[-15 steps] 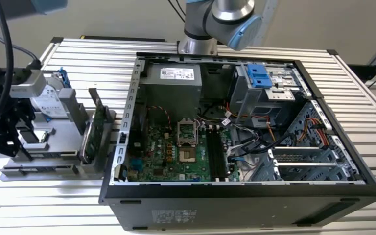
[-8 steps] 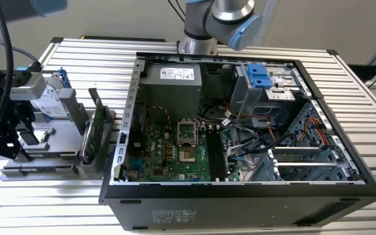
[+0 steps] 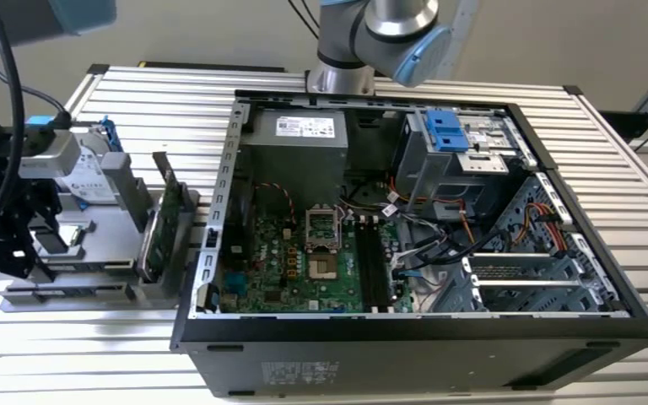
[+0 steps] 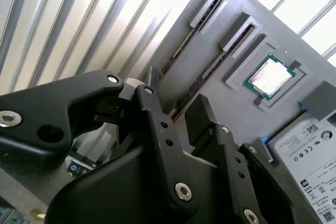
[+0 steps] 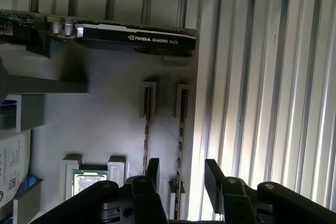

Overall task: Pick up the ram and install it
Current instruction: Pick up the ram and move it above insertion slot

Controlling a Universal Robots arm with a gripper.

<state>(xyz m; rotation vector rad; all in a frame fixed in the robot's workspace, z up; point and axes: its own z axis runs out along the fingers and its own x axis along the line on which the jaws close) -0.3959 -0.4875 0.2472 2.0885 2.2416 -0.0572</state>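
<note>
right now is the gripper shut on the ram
No, the gripper is open, fingers above the ram in the grey holder.

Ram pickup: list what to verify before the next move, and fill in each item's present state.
1. Pincer open: ok, its fingers stand apart in both wrist views.
2. Pincer empty: ok, nothing is gripped.
3. Pincer lined up with the ram: ok, the stick runs into the gap between the fingers.
4. Ram standing on edge in the grey holder: ok.
5. Fingers clear of the ram: ok.
6. Board's memory slots free: ok, they look empty in the exterior view.
</note>
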